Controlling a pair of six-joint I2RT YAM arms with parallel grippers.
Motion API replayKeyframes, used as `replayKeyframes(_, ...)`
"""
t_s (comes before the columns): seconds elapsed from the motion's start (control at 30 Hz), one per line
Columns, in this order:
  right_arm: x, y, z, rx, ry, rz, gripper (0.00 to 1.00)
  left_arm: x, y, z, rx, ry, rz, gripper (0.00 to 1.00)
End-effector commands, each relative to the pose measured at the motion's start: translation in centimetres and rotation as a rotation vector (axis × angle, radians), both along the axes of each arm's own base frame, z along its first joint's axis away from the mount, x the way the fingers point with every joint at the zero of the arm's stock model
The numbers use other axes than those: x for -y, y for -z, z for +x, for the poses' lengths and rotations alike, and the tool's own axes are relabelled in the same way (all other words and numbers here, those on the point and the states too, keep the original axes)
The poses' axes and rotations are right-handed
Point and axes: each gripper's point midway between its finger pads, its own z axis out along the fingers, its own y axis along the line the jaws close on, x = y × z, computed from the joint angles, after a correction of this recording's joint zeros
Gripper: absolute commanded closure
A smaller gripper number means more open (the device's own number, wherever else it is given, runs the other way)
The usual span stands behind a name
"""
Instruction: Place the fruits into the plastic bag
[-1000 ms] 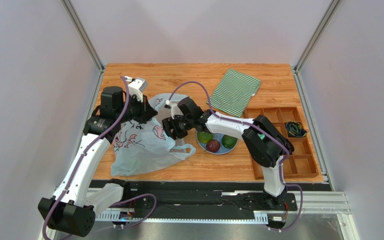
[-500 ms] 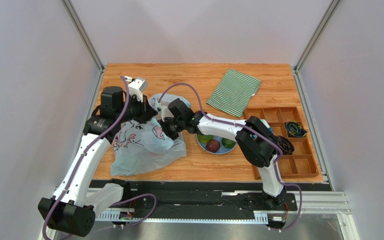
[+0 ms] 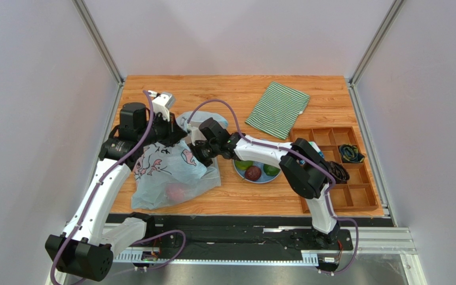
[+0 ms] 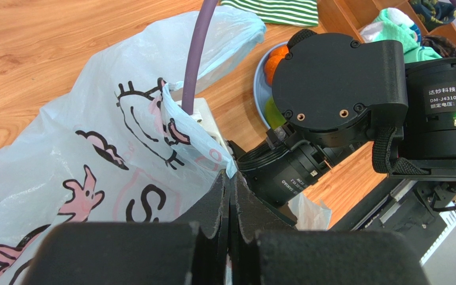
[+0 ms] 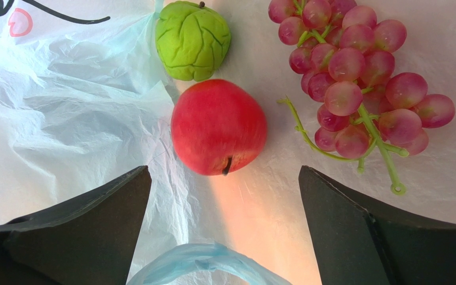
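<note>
left gripper (image 4: pixel 230 185): jaws pinched shut on the rim of the plastic bag (image 4: pixel 64 142). The film rises from the bench (image 3: pixel 212 89) up to the pinch.

right gripper (image 5: pixel 223 173): reached into the bag mouth, jaws wide apart, gripping nothing.

Inside the bag, right wrist view:
- red apple (image 5: pixel 218 126) lies on the film just ahead of the tips, between them and clear of both fingers (image 5: pixel 70 231)
- bright green lumpy fruit (image 5: pixel 193 40) sits just beyond the apple, touching it or nearly, hard to call
- red-purple grapes (image 5: pixel 355 77) lie beside the apple, with a small gap

Top view: the bag lies on the near-left part of the bench. A reddish blob shows through the film near its front edge, probably the apple.

Not bagged yet:
- blue plate (image 3: pixel 260 180) is just beside the bag, under the right forearm
- it holds a dark purple fruit (image 3: pixel 253 173) and two green fruits (image 3: pixel 271 170)
- an orange fruit (image 4: pixel 275 56) shows at the plate's edge in the left wrist view, mostly hidden by the right arm's wrist

Green striped cloth (image 3: pixel 278 110) lies at the back of the bench, well apart from the bag. Wooden compartment tray (image 3: pixel 358 196) sits along the bench's right edge.
</note>
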Motion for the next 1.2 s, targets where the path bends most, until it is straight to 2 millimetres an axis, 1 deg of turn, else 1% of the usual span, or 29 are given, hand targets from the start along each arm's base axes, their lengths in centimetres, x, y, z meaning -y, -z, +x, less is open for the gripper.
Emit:
replayKeyframes(0.0, -0.5, -3.6, 0.7, 0.076, 0.009, 0.071, 0.01, 0.2, -1.7, 0.3, 0.052, 0.012, -0.015, 1.0)
replayKeyframes(0.07, -0.2, -3.7, 1.0, 0.09, 0.026, 0.067, 0.01, 0.2, -1.6, 0.3, 0.05, 0.012, -0.015, 1.0)
replayKeyframes(0.1, 0.0, -4.6, 1.3, 0.111, 0.037, 0.081, 0.02, 0.2, -1.6, 0.3, 0.049, 0.011, -0.013, 1.0)
replayKeyframes(0.2, 1.5, -5.2, 2.6, 0.132, 0.073, 0.09, 0.02, 0.1, -1.6, 0.3, 0.05, 0.007, -0.011, 1.0)
replayKeyframes(0.23, 2.4, -6.7, 3.5, 0.154, 0.099, 0.116, 0.02, 0.0, -1.5, 0.4, 0.049, 0.006, -0.01, 1.0)
replayKeyframes(0.27, 3.2, -6.5, 3.8, 0.151, 0.114, 0.11, 0.02, 0.1, -1.5, 0.3, 0.049, 0.008, -0.01, 1.0)
replayKeyframes(0.3, 3.9, -7.2, 4.3, 0.161, 0.126, 0.125, 0.02, 0.0, -1.5, 0.4, 0.048, 0.005, -0.009, 1.0)
replayKeyframes(0.33, 4.9, -8.4, 5.0, 0.18, 0.146, 0.142, 0.02, 0.0, -1.6, 0.4, 0.051, 0.005, -0.009, 1.0)
replayKeyframes(0.37, 5.4, -8.9, 5.1, 0.191, 0.152, 0.15, 0.02, 0.0, -1.5, 0.3, 0.048, 0.005, -0.009, 1.0)
replayKeyframes(0.43, 6.7, -8.7, 5.1, 0.214, 0.153, 0.13, 0.03, 0.0, -1.5, 0.4, 0.05, 0.001, -0.007, 1.0)
replayKeyframes(0.47, 7.2, -9.8, 4.9, 0.243, 0.153, 0.141, 0.03, -0.1, -1.5, 0.4, 0.048, 0.001, -0.007, 1.0)
replayKeyframes(0.5, 7.8, -9.2, 4.6, 0.255, 0.144, 0.117, 0.04, -0.1, -1.5, 0.4, 0.049, -0.001, -0.007, 1.0)
replayKeyframes(0.53, 8.2, -9.6, 4.3, 0.266, 0.14, 0.118, 0.04, 0.0, -1.4, 0.4, 0.046, 0.0, -0.007, 1.0)
replayKeyframes(0.57, 8.7, -10.7, 3.9, 0.289, 0.139, 0.134, 0.05, -0.1, -1.4, 0.5, 0.047, -0.003, -0.006, 1.0)
replayKeyframes(0.6, 9.2, -10.9, 3.6, 0.298, 0.14, 0.131, 0.06, -0.1, -1.4, 0.5, 0.046, -0.004, -0.005, 1.0)
replayKeyframes(0.67, 10.5, -10.8, 3.6, 0.321, 0.164, 0.109, 0.07, -0.1, -1.4, 0.5, 0.046, -0.005, -0.004, 1.0)
replayKeyframes(0.7, 11.7, -11.5, 4.0, 0.351, 0.212, 0.089, 0.08, -0.1, -1.3, 0.5, 0.044, -0.003, -0.004, 1.0)
replayKeyframes(0.73, 12.9, -11.0, 4.6, 0.353, 0.256, 0.057, 0.09, -0.1, -1.4, 0.5, 0.046, -0.005, -0.004, 1.0)
replayKeyframes(0.77, 13.9, -11.1, 5.2, 0.364, 0.298, 0.036, 0.12, -0.1, -1.4, 0.5, 0.046, -0.004, -0.005, 1.0)
replayKeyframes(0.83, 16.6, -10.9, 6.8, 0.381, 0.402, -0.021, 0.16, -0.1, -1.4, 0.5, 0.045, -0.005, -0.004, 1.0)
replayKeyframes(0.87, 17.6, -10.1, 7.0, 0.368, 0.432, -0.044, 0.2, -0.1, -1.3, 0.5, 0.045, -0.007, -0.003, 1.0)
replayKeyframes(0.9, 18.6, -9.8, 7.6, 0.367, 0.472, -0.061, 0.22, -0.1, -1.3, 0.5, 0.043, -0.007, -0.003, 1.0)
replayKeyframes(0.93, 20.2, -10.1, 8.5, 0.368, 0.529, -0.064, 0.23, -0.1, -1.3, 0.6, 0.043, -0.007, -0.003, 1.0)
replayKeyframes(0.97, 21.2, -9.2, 8.7, 0.34, 0.569, -0.084, 0.25, -0.1, -1.2, 0.6, 0.042, -0.008, -0.002, 1.0)
replayKeyframes(1.0, 22.7, -8.8, 9.7, 0.34, 0.634, -0.112, 0.27, -0.1, -1.3, 0.6, 0.043, -0.007, -0.003, 1.0)
replayKeyframes(1.03, 23.5, -8.6, 10.0, 0.34, 0.668, -0.124, 0.31, -0.1, -1.3, 0.6, 0.043, -0.009, -0.003, 1.0)
replayKeyframes(1.07, 24.1, -7.9, 10.1, 0.334, 0.694, -0.151, 0.33, -0.1, -1.2, 0.6, 0.041, -0.009, -0.003, 1.0)
replayKeyframes(1.1, 25.4, -7.2, 10.6, 0.337, 0.744, -0.203, 0.34, -0.1, -1.2, 0.6, 0.04, -0.009, -0.003, 1.0)
replayKeyframes(1.17, 26.2, -6.1, 10.9, 0.333, 0.768, -0.258, 0.35, -0.1, -1.1, 0.6, 0.037, -0.009, -0.002, 1.0)
